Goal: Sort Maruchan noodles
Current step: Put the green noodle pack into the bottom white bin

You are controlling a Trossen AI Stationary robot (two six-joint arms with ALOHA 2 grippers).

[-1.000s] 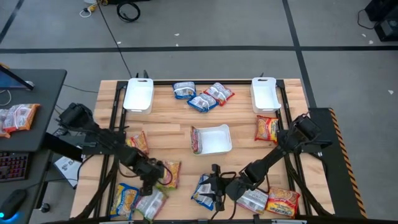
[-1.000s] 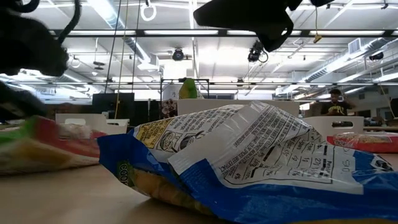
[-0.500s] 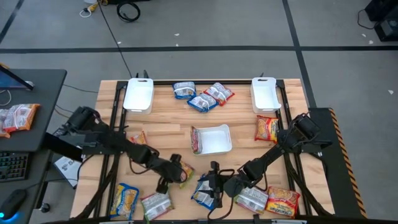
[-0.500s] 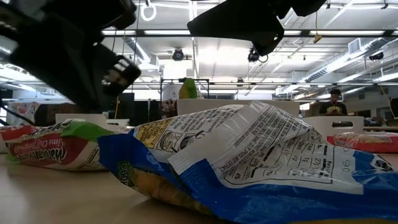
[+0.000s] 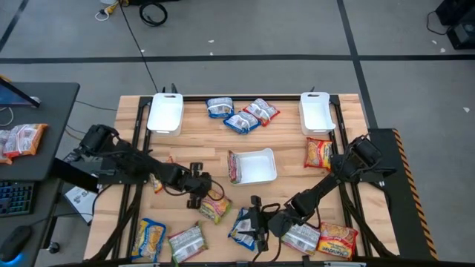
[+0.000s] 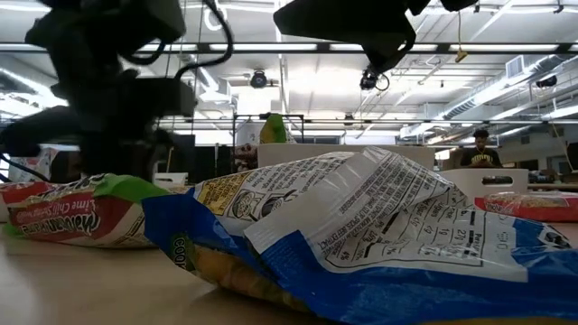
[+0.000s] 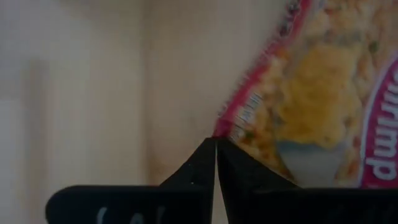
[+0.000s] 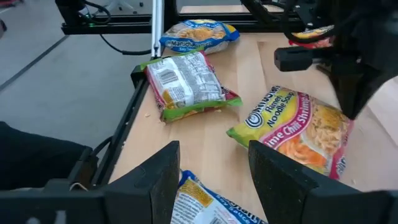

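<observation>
Counting eleven noodle packets (image 5: 243,123) and three white trays (image 5: 165,113); left pincer (image 5: 198,194) shut, right pincer (image 5: 255,220) half open.

Wooden table (image 5: 286,196) with scattered noodle packets (image 5: 243,116) and white trays (image 5: 165,113).

Bare wooden table (image 5: 286,148) lies open between the central white tray (image 5: 254,165) and the right tray (image 5: 316,113); ramen packets (image 5: 215,208) crowd the near edge.
</observation>
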